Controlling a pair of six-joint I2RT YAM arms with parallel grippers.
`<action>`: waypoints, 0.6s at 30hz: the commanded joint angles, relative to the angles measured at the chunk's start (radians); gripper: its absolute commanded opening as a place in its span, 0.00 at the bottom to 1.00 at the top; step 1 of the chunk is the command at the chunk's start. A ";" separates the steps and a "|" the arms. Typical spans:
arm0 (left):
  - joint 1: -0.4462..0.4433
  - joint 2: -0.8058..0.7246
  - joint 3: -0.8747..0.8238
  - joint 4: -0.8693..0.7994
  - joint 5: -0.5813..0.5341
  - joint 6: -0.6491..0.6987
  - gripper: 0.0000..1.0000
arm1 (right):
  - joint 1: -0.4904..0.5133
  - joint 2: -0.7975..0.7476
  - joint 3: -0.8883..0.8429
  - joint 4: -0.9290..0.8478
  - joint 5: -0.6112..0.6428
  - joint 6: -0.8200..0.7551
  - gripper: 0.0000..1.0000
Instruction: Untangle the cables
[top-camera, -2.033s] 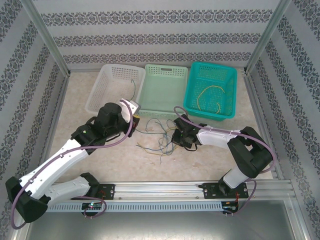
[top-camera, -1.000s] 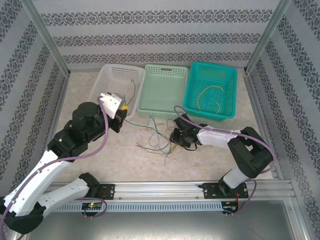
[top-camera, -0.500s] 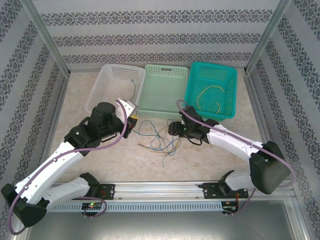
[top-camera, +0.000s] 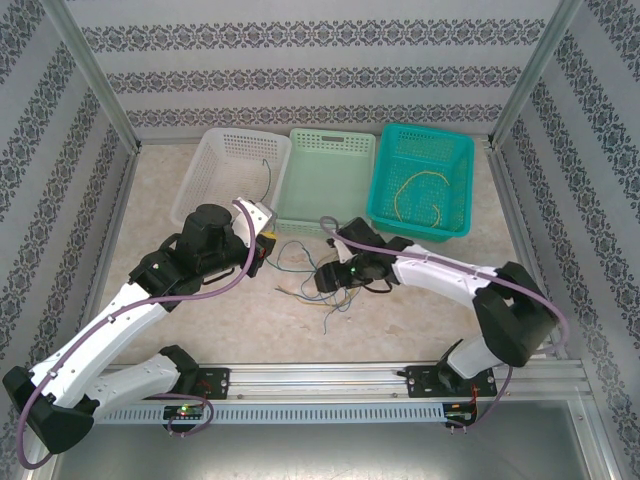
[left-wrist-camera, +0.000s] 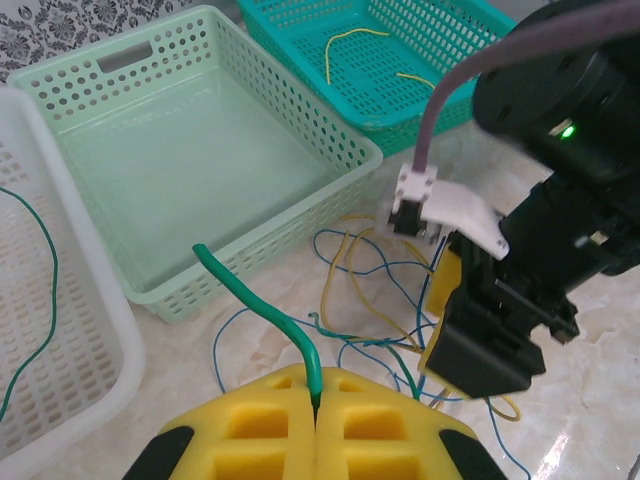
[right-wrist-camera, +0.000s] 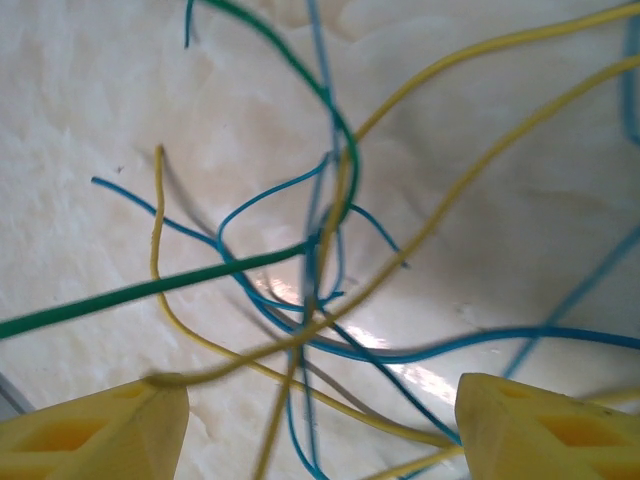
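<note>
Now, white basket (top-camera: 200, 170): far left of the row of 3, with 1 green strand (top-camera: 266, 172) lying inside.
Left gripper (left-wrist-camera: 316, 392): yellow pads (left-wrist-camera: 255, 430) pressed together on a green cable (left-wrist-camera: 262, 305), just in front of the pale green basket (top-camera: 325, 190).
Green cable's axis: its short free end rises from the pads, and the rest runs down and rightward into the tangle (top-camera: 318, 282), so it lies roughly left to right.
Tangle: on the table between the 2 grippers, near the baskets' front edge, where blue, yellow and green strands cross in 1 knot.
Right gripper (right-wrist-camera: 320, 425): fingers (right-wrist-camera: 100, 435) spread wide and gripping nothing; it hangs directly over the knot, whose strands lie between and ahead of the tips.
Nearer arm, as a judgement: the right, since the knot sits under its jaws while the left holds the green cable's far end.
Teal basket (top-camera: 425, 128): far right, with yellow strands (left-wrist-camera: 345, 40) in it.
</note>
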 joint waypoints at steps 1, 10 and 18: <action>0.011 -0.006 0.037 -0.004 0.003 0.022 0.00 | 0.009 0.039 0.051 -0.020 -0.017 -0.051 0.71; 0.012 -0.018 0.040 -0.009 -0.019 0.029 0.00 | -0.006 0.067 0.042 -0.090 0.081 -0.059 0.26; 0.013 -0.028 0.072 -0.029 -0.063 0.048 0.00 | -0.073 0.008 -0.013 -0.030 0.154 0.076 0.00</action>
